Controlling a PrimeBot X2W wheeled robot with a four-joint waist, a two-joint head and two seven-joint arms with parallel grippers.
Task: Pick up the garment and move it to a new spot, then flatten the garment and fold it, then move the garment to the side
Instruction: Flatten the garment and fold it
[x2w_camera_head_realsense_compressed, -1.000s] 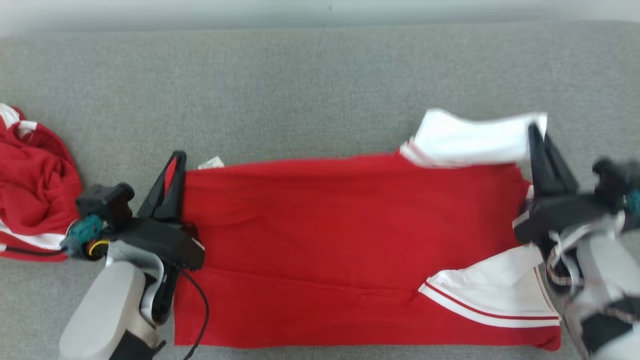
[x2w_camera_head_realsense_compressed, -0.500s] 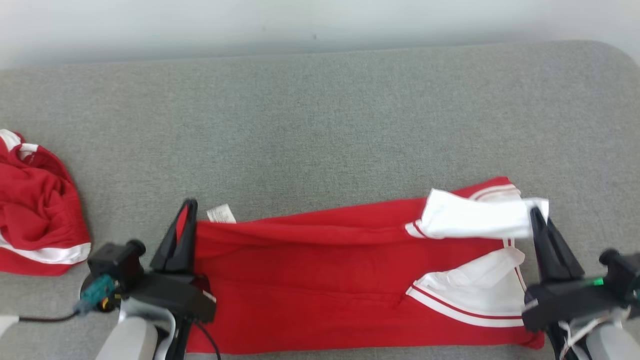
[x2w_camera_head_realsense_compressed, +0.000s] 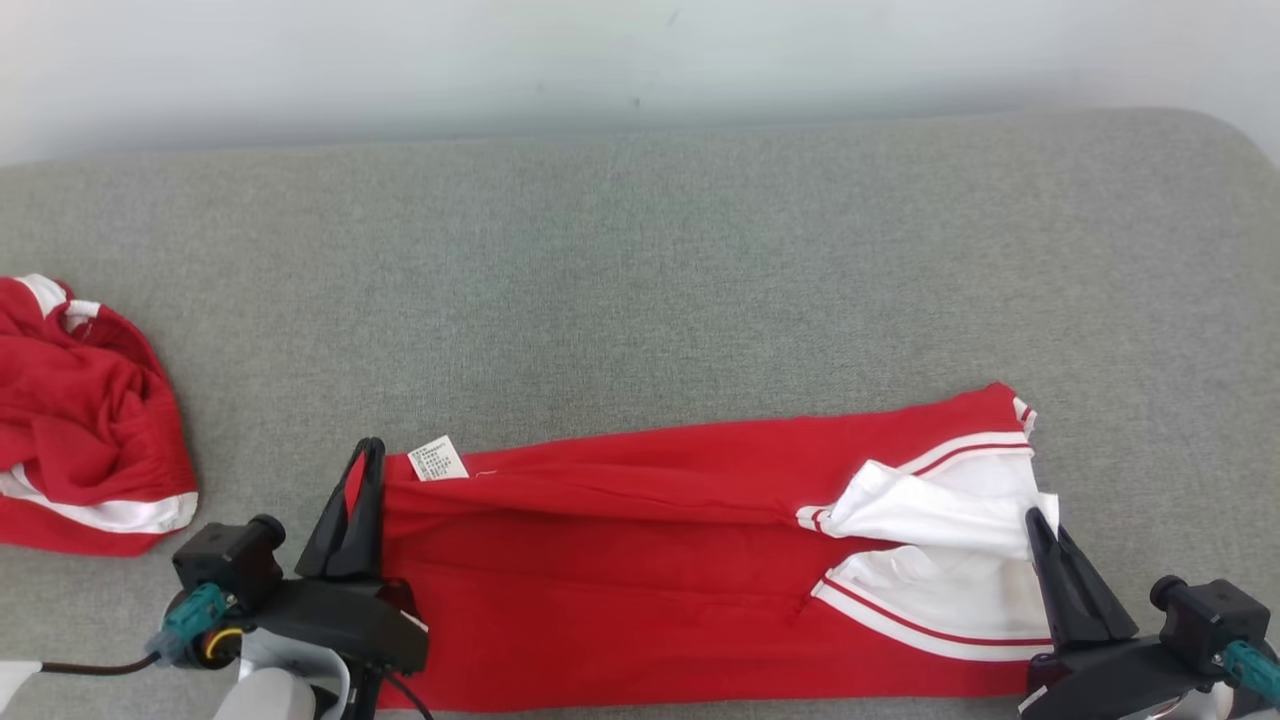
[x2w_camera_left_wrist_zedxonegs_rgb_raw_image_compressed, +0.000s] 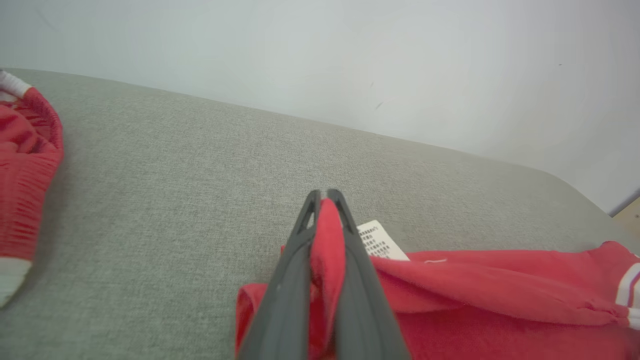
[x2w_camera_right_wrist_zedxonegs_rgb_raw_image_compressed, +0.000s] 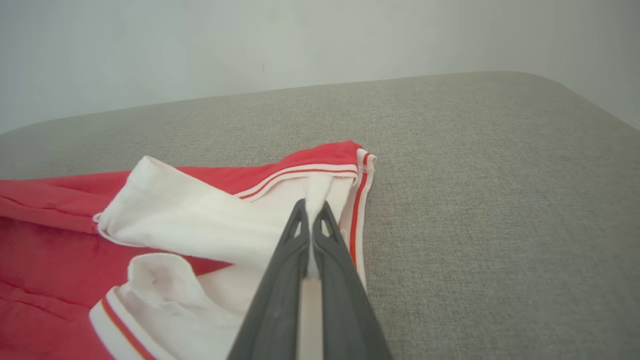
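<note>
Bearing the garment (x2w_camera_head_realsense_compressed: 640, 560), grey surface (x2w_camera_head_realsense_compressed: 640, 280) (woven) meets pale wall (x2w_camera_head_realsense_compressed: 400, 60).

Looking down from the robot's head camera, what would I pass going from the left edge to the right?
In order: crumpled red cloth → left tool → white label → red garment → right tool.
</note>
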